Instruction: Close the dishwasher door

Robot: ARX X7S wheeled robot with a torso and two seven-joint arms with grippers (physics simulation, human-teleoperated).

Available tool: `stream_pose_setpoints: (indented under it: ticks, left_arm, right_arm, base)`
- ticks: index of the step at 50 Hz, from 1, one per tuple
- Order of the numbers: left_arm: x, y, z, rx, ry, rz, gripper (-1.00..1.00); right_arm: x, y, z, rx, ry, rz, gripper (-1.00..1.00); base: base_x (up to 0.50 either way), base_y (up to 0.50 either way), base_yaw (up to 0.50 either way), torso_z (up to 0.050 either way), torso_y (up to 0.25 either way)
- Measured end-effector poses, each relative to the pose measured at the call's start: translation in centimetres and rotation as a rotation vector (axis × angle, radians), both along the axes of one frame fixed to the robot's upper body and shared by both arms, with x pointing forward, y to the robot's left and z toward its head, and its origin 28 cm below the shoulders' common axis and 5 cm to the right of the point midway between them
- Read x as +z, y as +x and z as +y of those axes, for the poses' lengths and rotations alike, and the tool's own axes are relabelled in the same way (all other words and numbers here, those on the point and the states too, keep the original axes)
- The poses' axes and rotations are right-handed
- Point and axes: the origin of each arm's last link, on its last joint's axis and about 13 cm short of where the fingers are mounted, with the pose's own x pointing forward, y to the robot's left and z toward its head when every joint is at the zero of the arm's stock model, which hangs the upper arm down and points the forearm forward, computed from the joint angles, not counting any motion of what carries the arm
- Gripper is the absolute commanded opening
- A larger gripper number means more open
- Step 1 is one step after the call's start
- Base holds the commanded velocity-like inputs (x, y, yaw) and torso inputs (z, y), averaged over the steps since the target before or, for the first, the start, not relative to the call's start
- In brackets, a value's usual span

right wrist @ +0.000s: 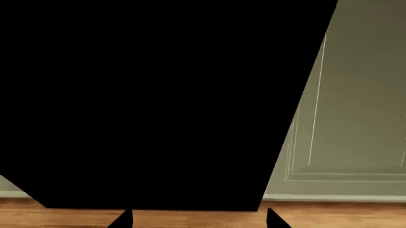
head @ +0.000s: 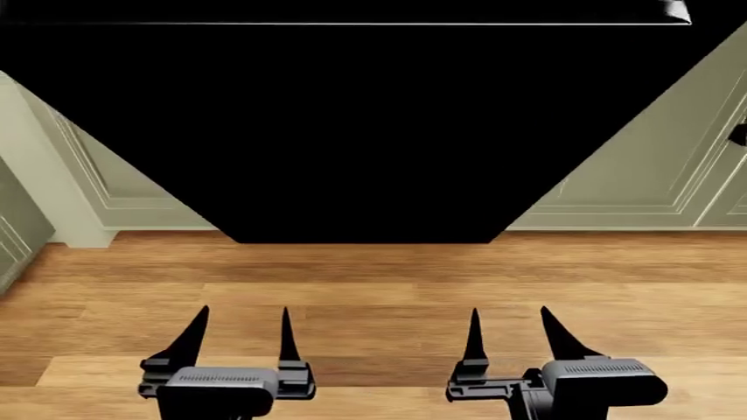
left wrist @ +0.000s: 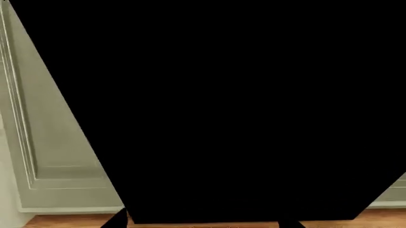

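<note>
Facing the door point(head: 373, 131) square on, I've got both arms low over the wood floor point(head: 373, 280), short of the door's near bottom edge. Door is a big plain black panel tilting out toward me from between the pale green cabinets point(head: 631, 184); it widens upward in head view, so I judge it hangs part open, hinged at the floor end. A thin pale line and a small white mark sit along its far top edge.

Both grippers point at the door and sit centred under it, one either side of its midline. My read: that's staged for a two-handed push on the panel face, which needs no grasp.

Left gripper point(head: 241, 334): jaws apart, moderate gap, nothing between them, touching nothing. Right gripper point(head: 509, 334): same, jaws spread about as wide, empty, clear of the door.

Wrist views agree: each is mostly filled by the black panel, with fingertips point(left wrist: 114, 222) just poking in by the floor strip and a gap of floor still showing before the door's edge. Right wrist view shows its fingertips point(right wrist: 121, 219) likewise short of the door point(right wrist: 146, 104).

Door not yet closed, no contact made.
</note>
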Motion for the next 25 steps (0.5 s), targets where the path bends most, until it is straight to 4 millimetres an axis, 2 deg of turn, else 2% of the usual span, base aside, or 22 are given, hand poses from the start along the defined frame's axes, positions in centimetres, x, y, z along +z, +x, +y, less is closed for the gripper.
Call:
stream_pose_setpoints:
  ticks: [5, 15, 25]
  left_arm:
    - [-0.07, -0.02, -0.09, -0.002, 0.004, 0.002, 1.00]
    - [-0.31, -0.01, -0.12, -0.005, 0.010, 0.008, 1.00]
    - [-0.40, -0.01, -0.15, -0.007, 0.013, 0.013, 1.00]
  right_arm:
    - [-0.04, -0.04, -0.04, -0.001, 0.002, 0.004, 1.00]
    - [0.00, 0.03, 0.08, -0.034, 0.015, 0.015, 1.00]
    - [0.03, -0.11, 0.25, -0.021, 0.014, 0.020, 1.00]
  base:
    - [0.00, 0.50, 0.00, 0.000, 0.000]
    - [0.02, 0.00, 0.00, 0.000, 0.000]
    - [0.49, -0.01, 0.00, 0.000, 0.000]
